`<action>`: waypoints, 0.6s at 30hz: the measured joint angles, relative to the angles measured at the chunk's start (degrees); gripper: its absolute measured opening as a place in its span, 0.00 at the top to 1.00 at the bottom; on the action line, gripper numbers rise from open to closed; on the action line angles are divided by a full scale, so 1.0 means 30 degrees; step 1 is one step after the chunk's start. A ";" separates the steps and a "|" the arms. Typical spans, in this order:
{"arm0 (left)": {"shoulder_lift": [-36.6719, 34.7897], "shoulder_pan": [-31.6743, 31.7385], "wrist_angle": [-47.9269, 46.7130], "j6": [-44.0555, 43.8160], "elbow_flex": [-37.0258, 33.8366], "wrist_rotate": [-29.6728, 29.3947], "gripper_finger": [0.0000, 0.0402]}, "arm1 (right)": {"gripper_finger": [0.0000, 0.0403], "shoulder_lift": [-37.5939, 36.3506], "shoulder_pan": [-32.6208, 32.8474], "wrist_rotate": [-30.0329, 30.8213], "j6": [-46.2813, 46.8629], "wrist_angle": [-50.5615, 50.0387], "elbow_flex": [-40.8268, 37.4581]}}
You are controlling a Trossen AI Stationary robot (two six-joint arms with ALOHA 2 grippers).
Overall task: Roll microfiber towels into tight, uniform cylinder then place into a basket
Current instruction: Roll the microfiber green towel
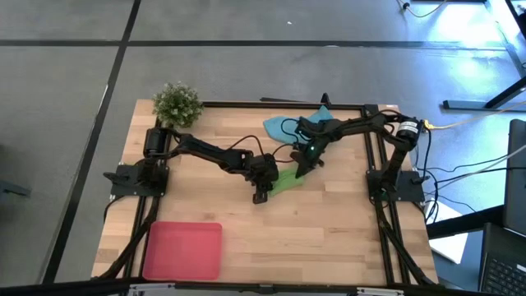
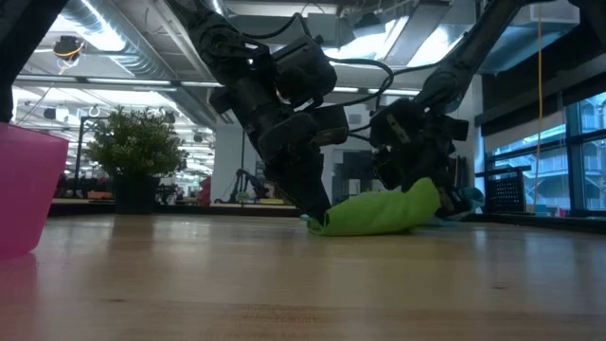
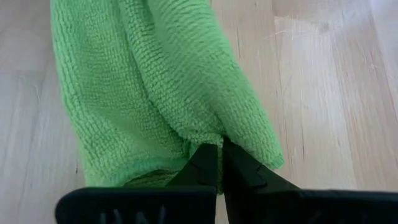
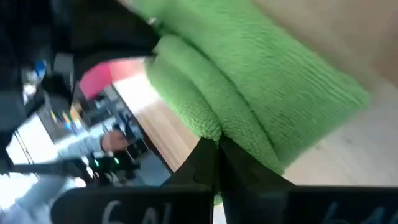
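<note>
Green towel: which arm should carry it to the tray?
Left, probably. The left gripper already pinches the green towel and sits nearer the red tray; the right gripper holds the far end.

L claw point(image 3: 219, 163) & R claw point(image 4: 216, 155) both clamped, mid-table
</note>
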 joint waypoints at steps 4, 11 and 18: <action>0.0000 -0.0007 0.0000 0.0005 0.0000 0.0000 1.00 | 0.99 0.0144 -0.0171 0.1266 0.2174 0.0117 0.0007; 0.0000 -0.0196 0.0000 0.0961 0.0000 -0.0188 1.00 | 0.97 0.0392 -0.0664 0.0447 0.4145 0.0496 0.0015; 0.0000 -0.0211 0.0035 0.1235 0.0000 -0.0204 1.00 | 0.98 0.0392 -0.1445 -0.0096 0.5997 0.1598 0.0022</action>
